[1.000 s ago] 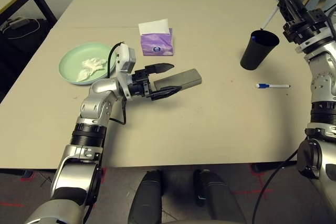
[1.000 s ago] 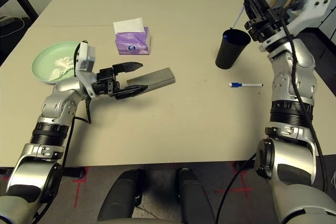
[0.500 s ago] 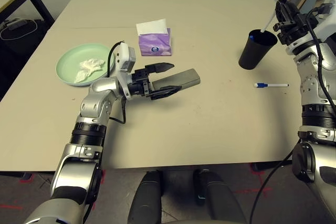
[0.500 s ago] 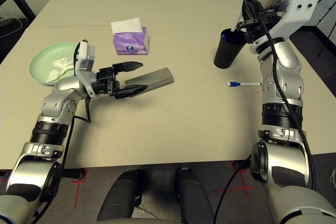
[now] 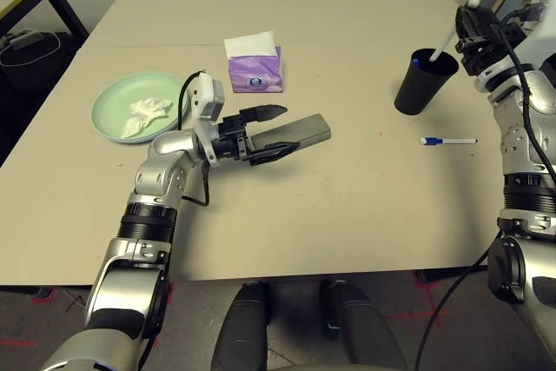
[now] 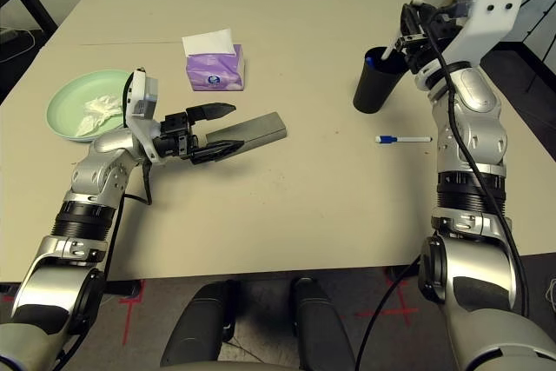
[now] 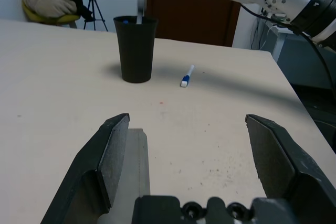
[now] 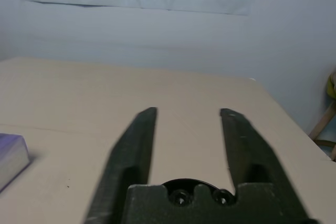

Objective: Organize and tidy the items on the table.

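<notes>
Left eye view: black cup [image 5: 418, 82] holds pens; right hand [image 8: 188, 129] released, empty.

Pale green plate [image 5: 113, 109] with crumpled tissue [image 5: 145, 113], grey case [image 5: 300, 132], black cup [image 5: 422, 82] — pen [image 5: 448, 141] lying beside it
</notes>
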Action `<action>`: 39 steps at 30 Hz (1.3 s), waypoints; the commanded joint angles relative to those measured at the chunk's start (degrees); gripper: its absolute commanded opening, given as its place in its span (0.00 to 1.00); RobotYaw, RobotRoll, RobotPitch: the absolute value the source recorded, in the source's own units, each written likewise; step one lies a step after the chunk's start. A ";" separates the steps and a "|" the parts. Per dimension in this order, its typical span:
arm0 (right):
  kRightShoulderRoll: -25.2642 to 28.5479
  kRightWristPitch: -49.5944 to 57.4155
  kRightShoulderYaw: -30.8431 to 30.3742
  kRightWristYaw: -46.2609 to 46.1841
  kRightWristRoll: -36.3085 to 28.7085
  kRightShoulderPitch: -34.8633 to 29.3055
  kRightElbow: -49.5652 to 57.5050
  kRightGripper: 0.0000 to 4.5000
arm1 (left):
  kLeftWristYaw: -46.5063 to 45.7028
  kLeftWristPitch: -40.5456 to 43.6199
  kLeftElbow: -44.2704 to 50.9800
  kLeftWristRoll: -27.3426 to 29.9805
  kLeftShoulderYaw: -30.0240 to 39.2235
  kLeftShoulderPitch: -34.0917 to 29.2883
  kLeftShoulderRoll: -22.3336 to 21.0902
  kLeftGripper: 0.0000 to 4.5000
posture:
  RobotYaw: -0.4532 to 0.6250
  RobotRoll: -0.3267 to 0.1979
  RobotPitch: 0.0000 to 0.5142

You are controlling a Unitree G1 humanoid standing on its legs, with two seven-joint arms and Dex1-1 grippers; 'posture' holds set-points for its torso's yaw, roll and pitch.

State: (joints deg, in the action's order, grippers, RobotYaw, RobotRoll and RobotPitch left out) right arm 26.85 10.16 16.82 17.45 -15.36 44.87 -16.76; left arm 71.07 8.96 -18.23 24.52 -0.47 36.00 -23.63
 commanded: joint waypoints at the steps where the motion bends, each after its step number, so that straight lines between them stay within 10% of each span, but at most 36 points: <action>1: 1.28 0.50 0.13 -0.06 0.40 0.16 -0.22 0.91 | 0.26 -0.08 0.62 0.01 -0.09 -0.13 -0.28 1.00 | 0.51 0.62 0.32; 8: 2.97 0.58 -0.40 4.68 -0.87 0.09 -1.33 0.99 | 0.19 0.54 1.82 0.31 0.12 -0.43 -0.92 1.00 | 0.51 0.62 0.33; 16: 12.37 6.12 -8.14 35.71 -6.25 -1.87 -1.63 0.99 | -0.41 1.24 3.85 0.78 0.20 -1.08 -0.66 1.00 | 0.53 0.62 0.34; 24: 22.22 -5.66 -23.06 58.94 6.54 5.33 -15.34 0.99 | -0.93 1.75 5.28 0.93 0.43 -1.51 -0.61 1.00 | 0.56 0.62 0.34; 39: 23.62 -28.00 -37.39 70.21 28.98 23.59 -44.74 0.99 | -4.57 3.46 10.69 2.23 1.12 -4.13 -0.17 1.00 | 0.59 0.62 0.39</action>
State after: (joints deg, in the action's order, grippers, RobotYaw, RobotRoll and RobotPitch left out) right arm 50.44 -16.28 -19.70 87.30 12.08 67.52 -59.34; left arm 66.86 11.87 -9.36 25.98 0.65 32.92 -23.73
